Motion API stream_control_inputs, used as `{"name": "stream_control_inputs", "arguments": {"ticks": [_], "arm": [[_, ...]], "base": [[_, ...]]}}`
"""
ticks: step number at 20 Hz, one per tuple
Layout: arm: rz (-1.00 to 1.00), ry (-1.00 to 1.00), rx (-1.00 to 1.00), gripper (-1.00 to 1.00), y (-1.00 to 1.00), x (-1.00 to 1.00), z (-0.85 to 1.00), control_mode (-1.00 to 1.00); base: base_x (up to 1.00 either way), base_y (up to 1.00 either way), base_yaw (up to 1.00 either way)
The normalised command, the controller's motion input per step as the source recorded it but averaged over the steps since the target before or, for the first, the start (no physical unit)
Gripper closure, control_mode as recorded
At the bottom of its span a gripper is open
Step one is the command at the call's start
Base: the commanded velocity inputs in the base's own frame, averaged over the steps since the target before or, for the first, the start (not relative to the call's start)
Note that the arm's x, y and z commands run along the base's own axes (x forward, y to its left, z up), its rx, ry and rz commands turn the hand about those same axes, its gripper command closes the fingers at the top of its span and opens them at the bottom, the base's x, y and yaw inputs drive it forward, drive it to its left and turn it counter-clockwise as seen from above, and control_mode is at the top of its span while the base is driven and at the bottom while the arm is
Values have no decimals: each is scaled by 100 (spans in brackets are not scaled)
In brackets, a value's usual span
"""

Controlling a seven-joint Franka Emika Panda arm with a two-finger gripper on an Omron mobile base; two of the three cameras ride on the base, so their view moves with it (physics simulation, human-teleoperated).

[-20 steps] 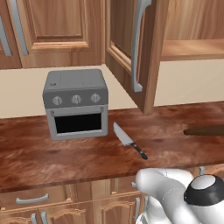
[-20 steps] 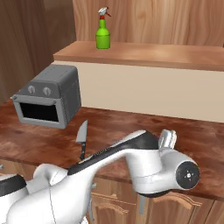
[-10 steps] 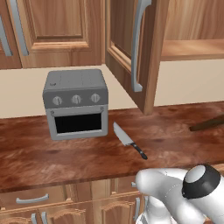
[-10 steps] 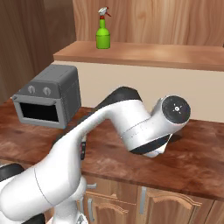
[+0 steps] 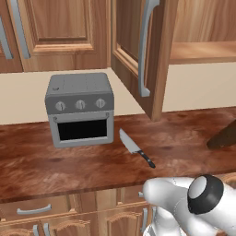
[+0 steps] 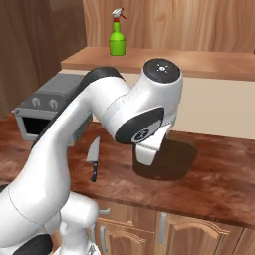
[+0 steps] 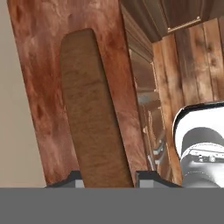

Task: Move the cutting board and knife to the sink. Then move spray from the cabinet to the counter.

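I saw the flat dark-brown wooden cutting board (image 7: 94, 113) clamped between the pincer's (image 7: 107, 177) two dark fingertips, reaching away from them over the long reddish-brown wood-grain counter (image 6: 219, 184). The board's end hung tilted, right of the grey toaster oven (image 5: 81, 108). My white arm arched up from the base, its hand bent down over the board, right of the black-handled silver knife (image 6: 93, 158).

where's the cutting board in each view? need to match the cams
Left base view: cutting board at the right edge, dark tilted end above the counter.
Right base view: centre-right, behind the hand, over the counter.
Hand view: long brown slab running up from between the fingertips of the gripper.
Shared landmark in both base views: knife beside the toaster oven.
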Motion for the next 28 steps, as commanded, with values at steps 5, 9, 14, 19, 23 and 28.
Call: {"name": "stream_control_inputs", "arguments": {"ticks": [5,9,14,19,23,28], "arm": [[-12,23,-4,100,79,-16,21,-100],[-10,21,-3,100,79,-9,22,-100],[-5,15,-1,100,75,0,30,-100],[-2,9,-1,100,69,0,22,-100],[0,5,-1,100,56,0,3,-100],[0,0,0,100,22,2,0,-100]], "base": [[0,0,0],[0,0,0],[0,0,0],[0,0,0],[0,0,0],[0,0,0]]}}
